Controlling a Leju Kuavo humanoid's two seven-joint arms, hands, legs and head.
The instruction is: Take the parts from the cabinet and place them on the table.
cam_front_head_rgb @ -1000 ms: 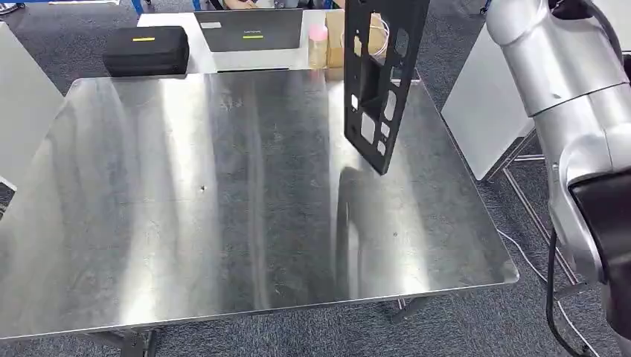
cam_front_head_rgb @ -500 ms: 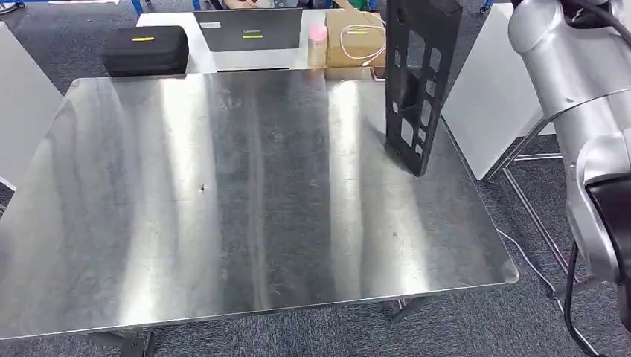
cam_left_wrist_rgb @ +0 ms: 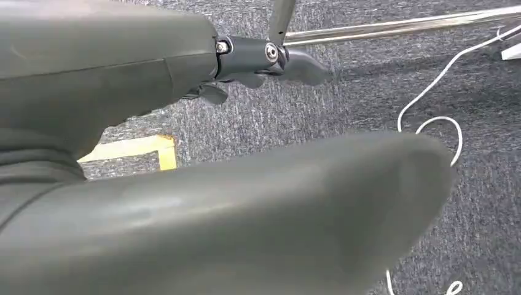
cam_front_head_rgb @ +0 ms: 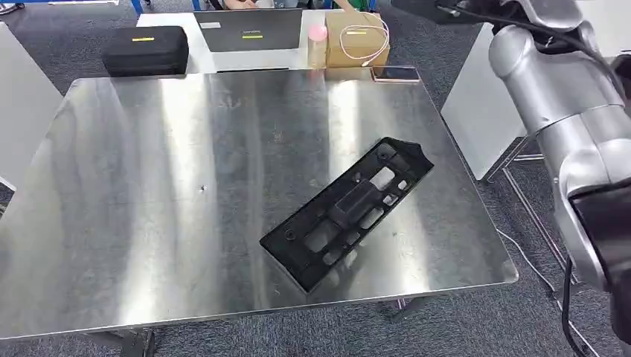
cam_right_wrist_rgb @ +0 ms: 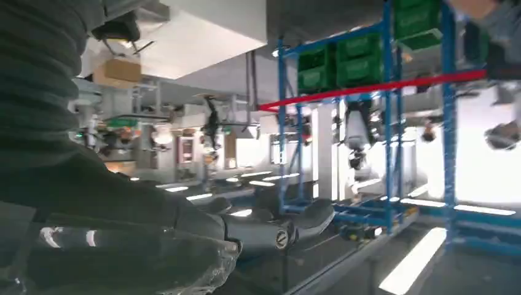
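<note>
A long black plastic part (cam_front_head_rgb: 348,210) with several cut-outs lies flat and slantwise on the right half of the steel table (cam_front_head_rgb: 149,186), free of any hand. My right hand (cam_front_head_rgb: 435,9) is raised at the far right, above and beyond the part and well apart from it. In the right wrist view this hand (cam_right_wrist_rgb: 184,236) has its fingers (cam_right_wrist_rgb: 298,224) stretched out with nothing in them. My left hand (cam_left_wrist_rgb: 246,196) hangs over grey carpet, its fingers (cam_left_wrist_rgb: 295,64) extended and holding nothing.
Behind the table stand a black case (cam_front_head_rgb: 145,50), a dark flat box (cam_front_head_rgb: 249,30), a pink-capped bottle (cam_front_head_rgb: 318,44) and a cardboard box (cam_front_head_rgb: 357,37). A phone (cam_front_head_rgb: 396,73) lies at the table's far right corner. White panels (cam_front_head_rgb: 484,104) flank the table.
The black part hung upright from my right hand over the table's right side; now it lies flat on the table. My right hand has let it go and risen away.
</note>
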